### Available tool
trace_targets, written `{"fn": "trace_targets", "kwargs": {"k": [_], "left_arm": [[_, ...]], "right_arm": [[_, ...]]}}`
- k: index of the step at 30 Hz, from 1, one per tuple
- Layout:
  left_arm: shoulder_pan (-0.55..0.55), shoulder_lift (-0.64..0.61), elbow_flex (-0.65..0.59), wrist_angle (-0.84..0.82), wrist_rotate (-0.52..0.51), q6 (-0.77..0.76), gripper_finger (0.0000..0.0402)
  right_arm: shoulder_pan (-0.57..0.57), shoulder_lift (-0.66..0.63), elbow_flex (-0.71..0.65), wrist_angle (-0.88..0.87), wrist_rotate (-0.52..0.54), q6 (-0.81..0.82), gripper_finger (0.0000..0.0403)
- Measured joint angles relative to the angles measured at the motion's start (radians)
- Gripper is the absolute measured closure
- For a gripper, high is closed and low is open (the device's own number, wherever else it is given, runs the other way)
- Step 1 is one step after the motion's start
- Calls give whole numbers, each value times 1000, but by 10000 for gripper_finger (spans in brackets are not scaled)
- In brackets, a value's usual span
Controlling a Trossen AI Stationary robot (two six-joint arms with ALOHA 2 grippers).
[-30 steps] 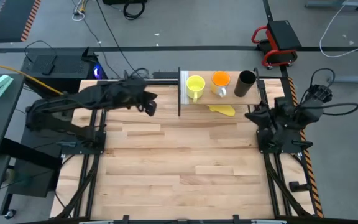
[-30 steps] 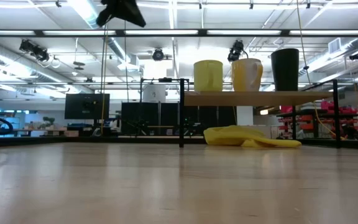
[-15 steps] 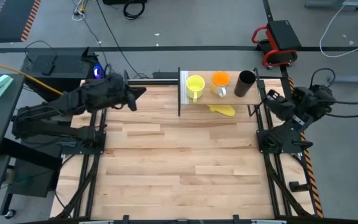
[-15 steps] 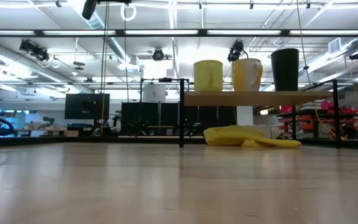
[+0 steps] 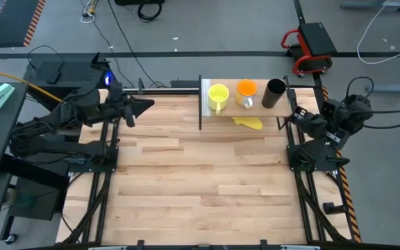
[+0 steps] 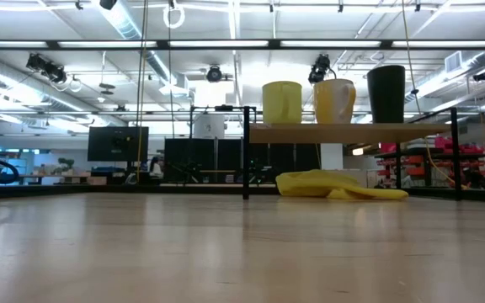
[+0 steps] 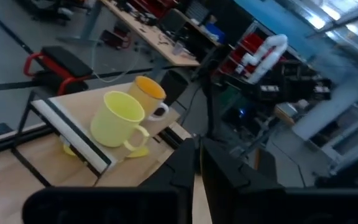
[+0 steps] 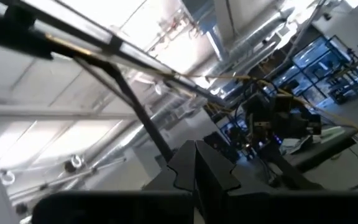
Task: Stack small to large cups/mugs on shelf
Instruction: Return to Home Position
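Note:
On the shelf (image 5: 257, 105) at the table's far edge three cups stand upright on their bases in a row. They are a yellow mug (image 5: 218, 96) with a handle next to the white end panel, an orange cup (image 5: 246, 89) and a black cup (image 5: 275, 94). In the low view they are the mug (image 6: 282, 103), the orange cup (image 6: 335, 101) and the black cup (image 6: 386, 94). My left gripper (image 5: 148, 105) hangs level to the shelf's left, shut but for a thin slit (image 7: 197, 158), holding nothing. My right gripper (image 5: 292, 115) is shut (image 8: 194, 160) beside the shelf's right end and is tipped upward.
A flat yellow banana-like thing (image 5: 248, 123) lies on the table under the shelf's near edge. Thin black posts (image 6: 245, 151) carry the shelf. The wooden tabletop (image 5: 200, 180) stretches toward the near edge in front of the shelf.
My left gripper has drawn back toward the table's left edge, away from the shelf, and has risen out of the low view. My right gripper has swung up from beside the shelf's right end and tipped upward. The three cups have stayed put.

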Motion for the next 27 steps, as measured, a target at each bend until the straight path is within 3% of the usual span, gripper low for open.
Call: {"fn": "trace_targets", "kwargs": {"k": [11, 18, 22, 27], "left_arm": [[1, -72, -5, -100, 14, 76, 365], [12, -247, -161, -45, 7, 45, 363], [26, -379, -243, 9, 7, 10, 369], [24, -499, -305, 35, 15, -3, 374]], "right_arm": [[0, -264, -32, -72, -42, -118, 386], [0, -335, -122, -18, -35, -118, 387], [0, -348, -215, 116, -35, -124, 386], [0, -288, -380, 423, -35, -151, 385]]}}
